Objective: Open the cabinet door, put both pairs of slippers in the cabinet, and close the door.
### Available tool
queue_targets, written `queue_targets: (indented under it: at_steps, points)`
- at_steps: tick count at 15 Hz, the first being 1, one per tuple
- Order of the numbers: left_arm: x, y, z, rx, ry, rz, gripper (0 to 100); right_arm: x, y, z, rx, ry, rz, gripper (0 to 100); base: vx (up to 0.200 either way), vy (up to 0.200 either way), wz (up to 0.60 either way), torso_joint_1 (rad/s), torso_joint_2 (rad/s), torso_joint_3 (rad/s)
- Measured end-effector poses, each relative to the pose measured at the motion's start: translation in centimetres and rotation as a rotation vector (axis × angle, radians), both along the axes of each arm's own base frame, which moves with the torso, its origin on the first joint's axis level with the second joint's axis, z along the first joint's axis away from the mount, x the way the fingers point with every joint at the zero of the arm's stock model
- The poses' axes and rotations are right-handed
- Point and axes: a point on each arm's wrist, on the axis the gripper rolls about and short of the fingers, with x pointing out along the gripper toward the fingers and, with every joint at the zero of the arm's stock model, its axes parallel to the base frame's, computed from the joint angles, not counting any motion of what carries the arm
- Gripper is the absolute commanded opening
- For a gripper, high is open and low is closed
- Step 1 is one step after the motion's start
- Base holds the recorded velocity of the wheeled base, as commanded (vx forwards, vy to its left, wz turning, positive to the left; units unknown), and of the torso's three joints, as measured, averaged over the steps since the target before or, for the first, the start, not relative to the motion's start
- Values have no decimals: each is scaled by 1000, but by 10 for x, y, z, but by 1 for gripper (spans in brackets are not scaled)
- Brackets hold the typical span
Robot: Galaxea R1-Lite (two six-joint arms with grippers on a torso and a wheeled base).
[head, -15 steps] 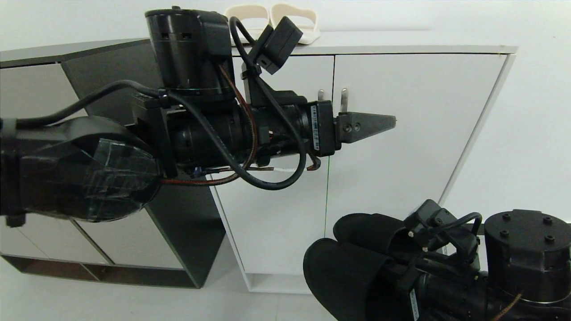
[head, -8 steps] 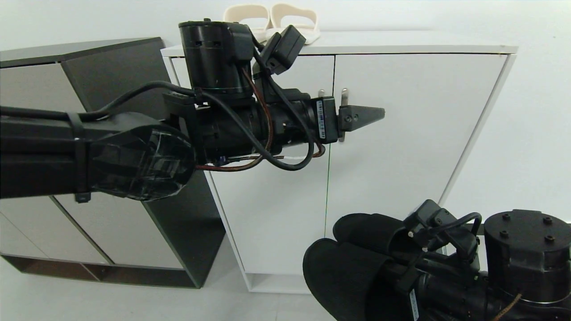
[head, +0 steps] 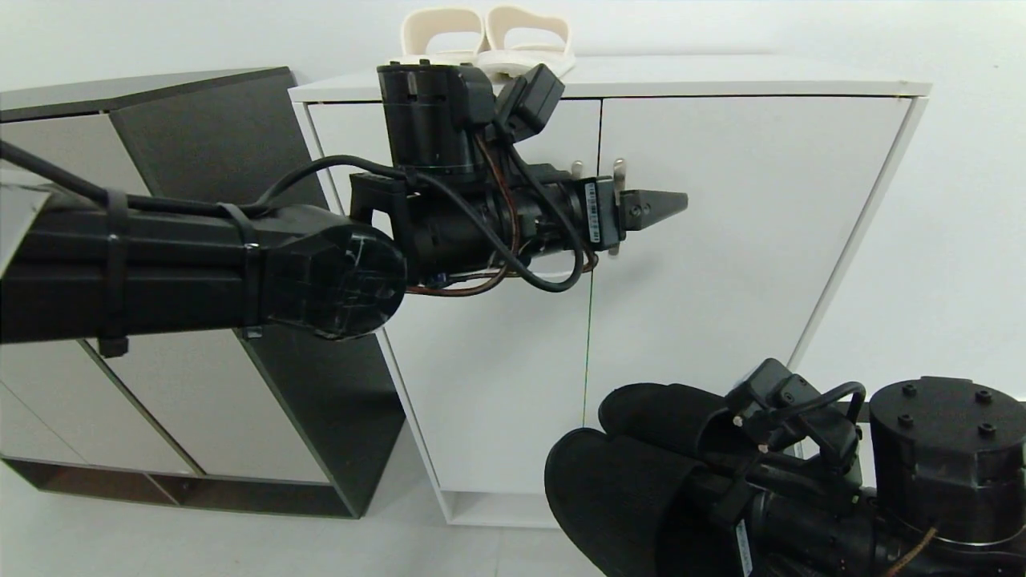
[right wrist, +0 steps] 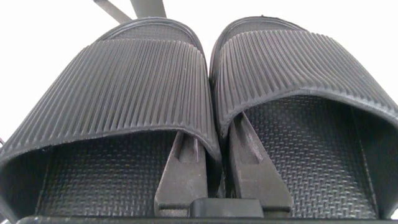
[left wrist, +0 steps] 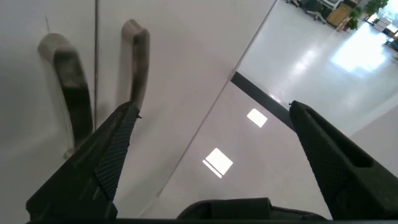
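Note:
The white cabinet stands with both doors shut, its two metal handles flanking the centre seam. My left gripper is open just in front of the handles, not touching them; its fingers are spread wide around nothing. A pair of white slippers lies on the cabinet top. Low in front of the right door, my right gripper is shut on the adjoining inner walls of the pair of black slippers, one finger inside each slipper.
A dark cabinet with pale door panels stands against the white one's left side. A white wall is behind, and pale floor lies in front of both cabinets.
My left arm has stretched forward and sunk slightly, bringing its open gripper closer to the door handles. The right arm and the black slippers have stayed still.

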Motion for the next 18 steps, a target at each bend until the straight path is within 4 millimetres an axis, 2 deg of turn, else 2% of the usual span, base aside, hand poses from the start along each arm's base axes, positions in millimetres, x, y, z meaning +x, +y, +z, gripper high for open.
queue_targets:
  at_steps: [10, 11, 15, 18]
  points:
    - [22, -12, -6, -8, -10, 24, 100, 0, 0, -1, -3, 3, 0, 0, 0, 0, 0, 0, 0, 0]
    - [23, -13, -6, -8, -10, 25, 0, 0, 0, -1, -4, 3, 0, 0, 0, 0, 0, 0, 0, 0]
    - [23, -13, -9, -2, -3, 30, 0, 0, 0, -1, -3, 2, 0, 0, 0, 0, 0, 0, 0, 0]
    - [14, -11, -8, 6, 5, 15, 0, -1, 0, -2, -3, 12, 20, 0, 0, 0, 0, 0, 0, 0]
